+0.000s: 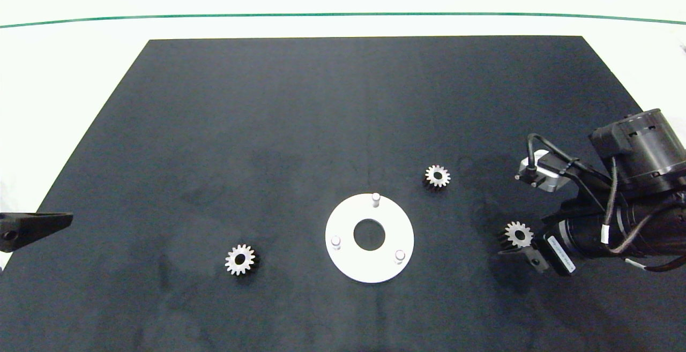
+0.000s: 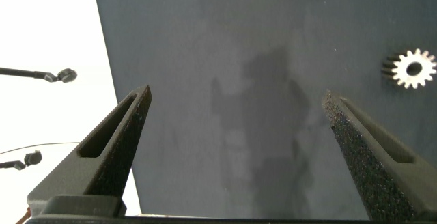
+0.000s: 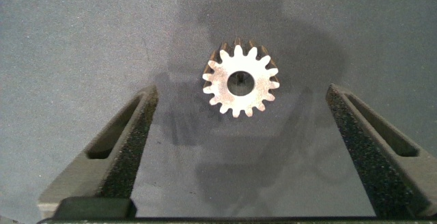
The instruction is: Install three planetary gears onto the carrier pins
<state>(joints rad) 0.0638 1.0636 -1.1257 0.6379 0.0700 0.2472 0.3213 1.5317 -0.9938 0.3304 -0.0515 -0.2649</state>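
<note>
While both grippers' fingers gape empty: three loose planetary gears (image 1: 437, 176), three bare carrier pins (image 1: 375, 199), one white disc (image 1: 343, 263).

Black matte mat (image 1: 332, 127) covers most of the white tabletop (image 1: 64, 62), faint smudges on it. Thin green line (image 1: 343, 15) runs across the white surface past the mat's far edge. Lighting bright, even.
</note>
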